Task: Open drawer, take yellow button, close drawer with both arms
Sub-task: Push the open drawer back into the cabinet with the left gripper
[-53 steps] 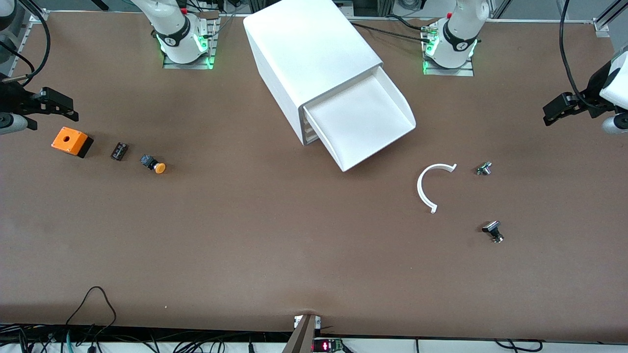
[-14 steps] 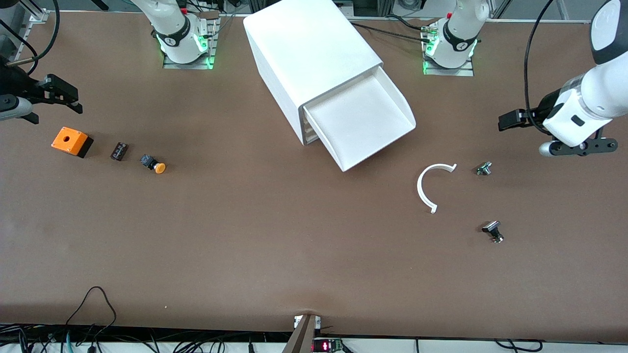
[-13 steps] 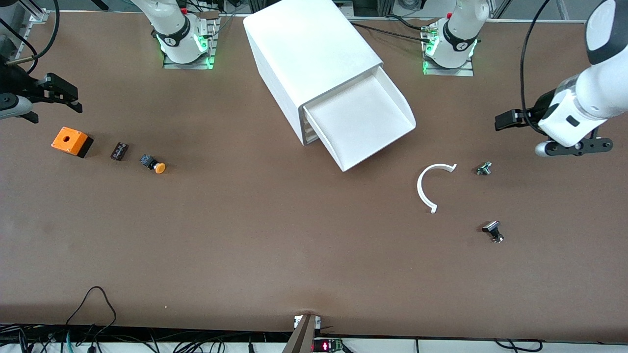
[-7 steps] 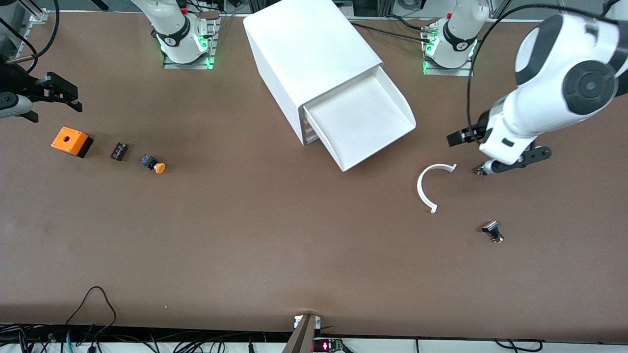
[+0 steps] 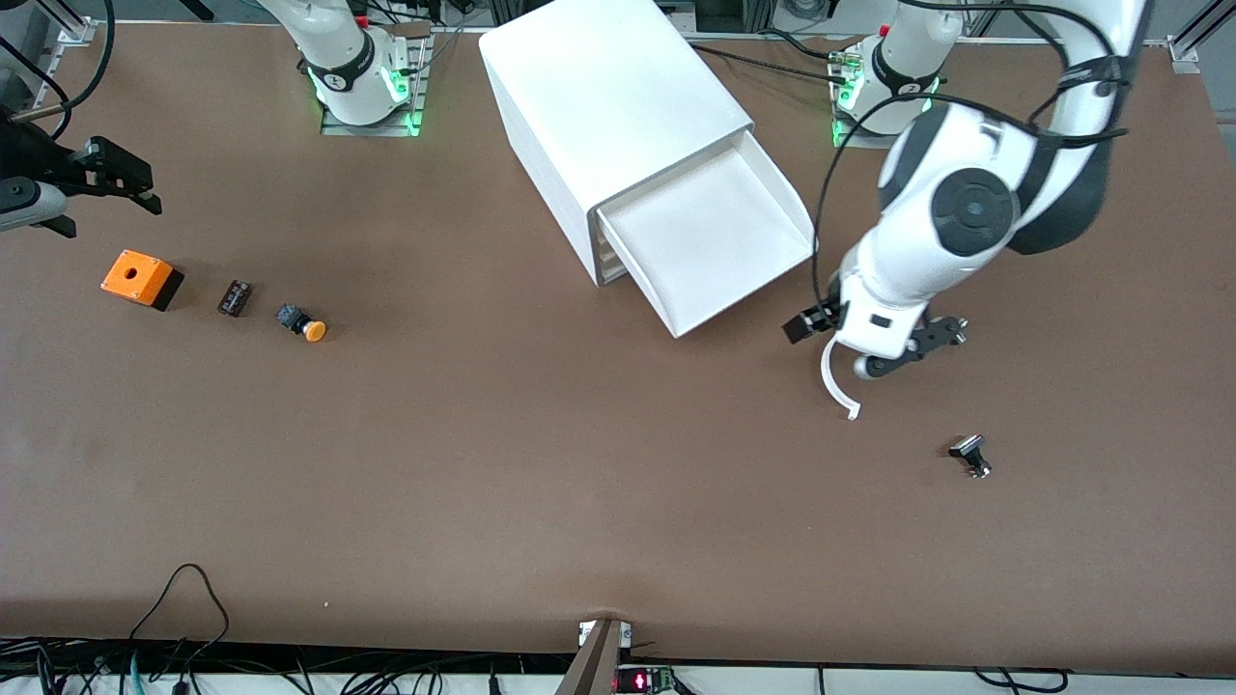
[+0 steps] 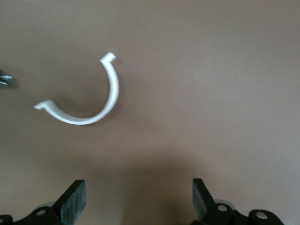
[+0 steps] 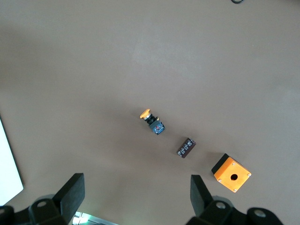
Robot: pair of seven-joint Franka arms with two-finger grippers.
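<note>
The left arm (image 5: pixel 966 208) comes in from its base at the upper right of the front view and folds down over the table, so its big white elbow fills the right-center of the frame. The left gripper (image 5: pixel 821 338) hangs over the white C-shaped clip (image 5: pixel 832 386), just off the corner of the drawer (image 5: pixel 710 241), with its fingers (image 6: pixel 75 199) spread wide and nothing between them — the left wrist view shows only bare table and the clip there. The right arm waits at the left edge of the front view, with the right gripper (image 5: pixel 126 183) up in the air above the orange box (image 5: pixel 141 279), also wide open and empty. The drawer is the top one of the white cabinet (image 5: pixel 608 106) in the upper middle of the frame, pulled well out, and its white tray looks empty. The button (image 5: pixel 302 322) lies on its side on the table in the left-center of the front view, orange cap pointing toward the frame's lower right, black body toward the small black block (image 5: pixel 235 297) — well apart from the drawer. Another small black part (image 5: pixel 969 454) sits at lower right.
</note>
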